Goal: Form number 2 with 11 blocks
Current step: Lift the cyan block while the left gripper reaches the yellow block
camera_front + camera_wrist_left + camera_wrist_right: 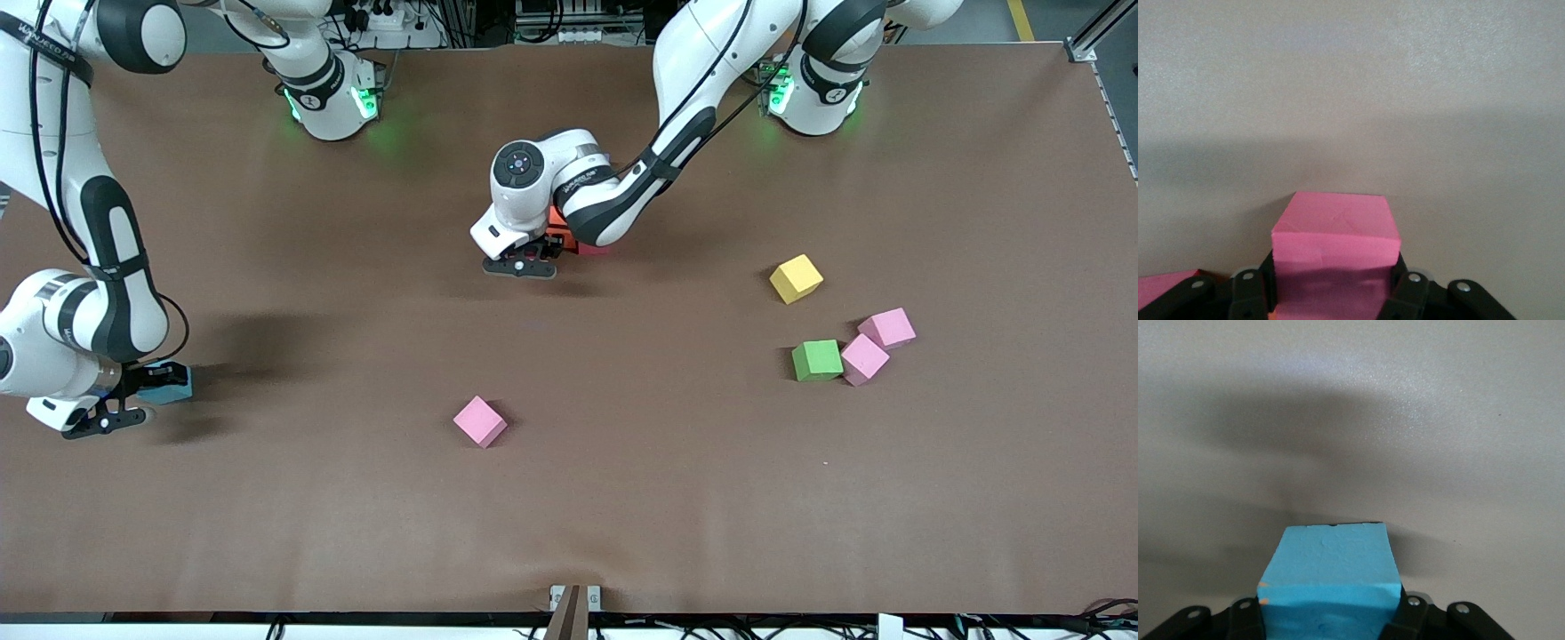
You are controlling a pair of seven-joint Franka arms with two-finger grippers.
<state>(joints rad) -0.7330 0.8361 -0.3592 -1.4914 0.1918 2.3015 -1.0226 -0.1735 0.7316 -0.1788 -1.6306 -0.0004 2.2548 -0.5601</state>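
While the table (622,498) shows only a handful of loose cubes, both grippers are busy. The right gripper (133,391), low at the table's edge at the right arm's end, has its jaws clenched on a light blue block (1330,577); its wrist view shows the fingers (1245,613) pressed against two flat sides. The left gripper (532,258) is down near the middle of the table, toward the edge where the bases stand, grasping a cube that its wrist view shows as bright pink-red (1335,250). In the front view an orange block (558,233) and a red block (594,249) peek out from under that arm, so the figure seems to be growing there, though how many pieces are laid I cannot tell.

Toward the left arm's end lie a yellow block (797,278), a green block (817,360) and two pink cubes (876,342), one of them touching the green one. Another pink cube (480,421) sits alone, nearer the front camera than the left gripper.

The blocks look like matte foam: probably very light, a little soft, and grippy rather than slick. A gentle squeeze across two parallel faces, centred on the cube, should hold them; squeezing hard could dent them, and a corner grab would likely twist them. Being so light, they may also shift if a finger brushes a neighbour while setting one down.
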